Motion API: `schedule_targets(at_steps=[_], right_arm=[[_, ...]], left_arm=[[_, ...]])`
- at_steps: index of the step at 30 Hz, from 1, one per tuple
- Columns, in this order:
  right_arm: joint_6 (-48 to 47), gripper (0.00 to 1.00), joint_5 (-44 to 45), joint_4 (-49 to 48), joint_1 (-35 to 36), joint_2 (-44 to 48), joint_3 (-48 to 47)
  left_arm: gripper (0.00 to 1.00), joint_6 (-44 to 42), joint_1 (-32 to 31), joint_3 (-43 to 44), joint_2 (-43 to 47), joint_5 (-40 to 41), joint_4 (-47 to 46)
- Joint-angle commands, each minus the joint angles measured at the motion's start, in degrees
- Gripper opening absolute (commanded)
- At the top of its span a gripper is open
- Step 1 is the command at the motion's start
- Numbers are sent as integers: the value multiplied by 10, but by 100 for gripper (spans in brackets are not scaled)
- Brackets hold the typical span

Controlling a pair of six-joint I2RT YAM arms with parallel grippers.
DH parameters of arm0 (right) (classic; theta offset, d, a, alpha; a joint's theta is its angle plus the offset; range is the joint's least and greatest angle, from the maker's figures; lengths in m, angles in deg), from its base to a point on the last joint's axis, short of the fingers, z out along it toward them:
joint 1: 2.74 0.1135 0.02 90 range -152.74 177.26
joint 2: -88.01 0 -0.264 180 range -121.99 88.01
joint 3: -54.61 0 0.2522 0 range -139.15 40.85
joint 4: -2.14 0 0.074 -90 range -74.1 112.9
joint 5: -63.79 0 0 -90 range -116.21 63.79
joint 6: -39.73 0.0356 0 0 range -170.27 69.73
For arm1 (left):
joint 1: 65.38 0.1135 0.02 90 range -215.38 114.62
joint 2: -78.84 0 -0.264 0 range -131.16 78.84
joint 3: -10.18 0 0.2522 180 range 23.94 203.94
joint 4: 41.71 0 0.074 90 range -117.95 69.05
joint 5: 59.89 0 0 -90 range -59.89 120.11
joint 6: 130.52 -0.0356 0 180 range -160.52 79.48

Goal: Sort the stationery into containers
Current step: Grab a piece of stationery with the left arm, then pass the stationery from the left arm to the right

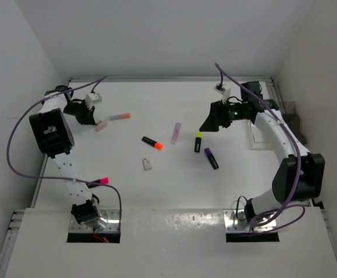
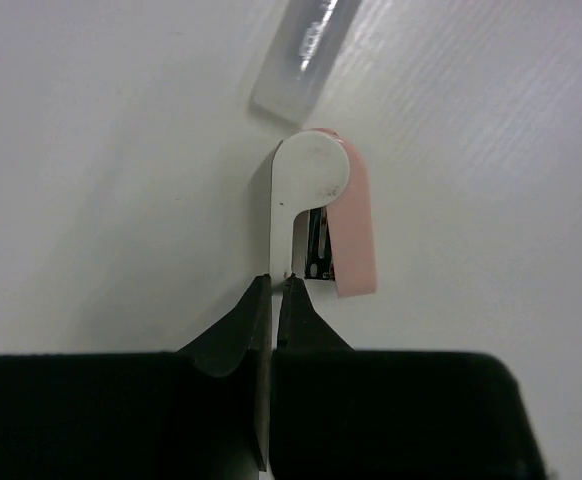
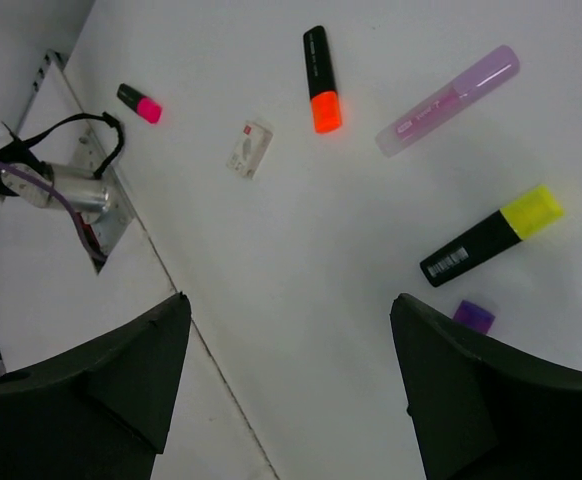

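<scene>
My left gripper [image 1: 95, 120] [image 2: 279, 283] is at the far left, shut on the thin white edge of a small white and pink piece [image 2: 316, 190] [image 1: 102, 124]. A pale pen with an orange end [image 1: 120, 117] lies just beyond it. Mid-table lie an orange-capped highlighter [image 1: 153, 142] [image 3: 321, 72], a lilac marker [image 1: 176, 132] [image 3: 451, 100], a yellow-capped highlighter [image 1: 198, 142] [image 3: 491, 235], a purple-capped one [image 1: 211, 158] and a white eraser [image 1: 148, 164] [image 3: 249, 148]. My right gripper [image 1: 210, 124] [image 3: 291, 310] hangs open above the table, just behind the yellow-capped and purple-capped highlighters. A clear tray [image 1: 261, 145] shows faintly under the right forearm.
A pink-capped highlighter [image 1: 99, 182] [image 3: 139, 103] lies beside the left arm's lower link. A dark open container sits at the right wall. The arms' metal base plates [image 1: 93, 223] are at the near edge. Walls close the table on three sides.
</scene>
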Motion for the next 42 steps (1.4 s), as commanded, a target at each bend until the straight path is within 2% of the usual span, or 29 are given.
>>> schedule_targets(at_steps=[1, 4, 6, 7, 9, 10, 14, 16, 21, 26, 31, 34, 42], right_arm=[[66, 80, -35, -49, 16, 10, -13], [145, 79, -38, -89, 26, 12, -2], [206, 80, -35, -163, 29, 20, 15], [282, 80, -23, -232, 32, 24, 42], [368, 80, -13, -316, 39, 31, 74], [448, 80, 1, -381, 45, 31, 98], [580, 80, 65, -489, 89, 4, 115], [647, 81, 87, -536, 114, -31, 105], [692, 81, 129, -540, 183, -108, 33], [713, 77, 146, -557, 229, -175, -34], [708, 76, 155, -561, 245, -203, -63], [704, 78, 162, -555, 247, -210, -71], [655, 78, 186, -546, 253, -222, -110]], left_arm=[[0, 26, -7, -55, 59, -44, -3], [0, 52, -6, -80, 86, -59, -10], [0, 72, -7, -95, 101, -69, -14], [0, 85, -11, -115, 118, -70, -30], [0, 127, -13, -138, 140, -79, -50], [0, 146, -19, -165, 166, -81, -80], [0, 279, -38, -246, 242, -91, -174], [0, 317, -62, -286, 284, -78, -223], [0, 419, -128, -332, 358, -30, -296], [0, 513, -182, -331, 399, -9, -326], [0, 589, -197, -329, 417, -37, -348], [0, 628, -229, -329, 424, -50, -364], [0, 681, -274, -314, 434, -46, -381]])
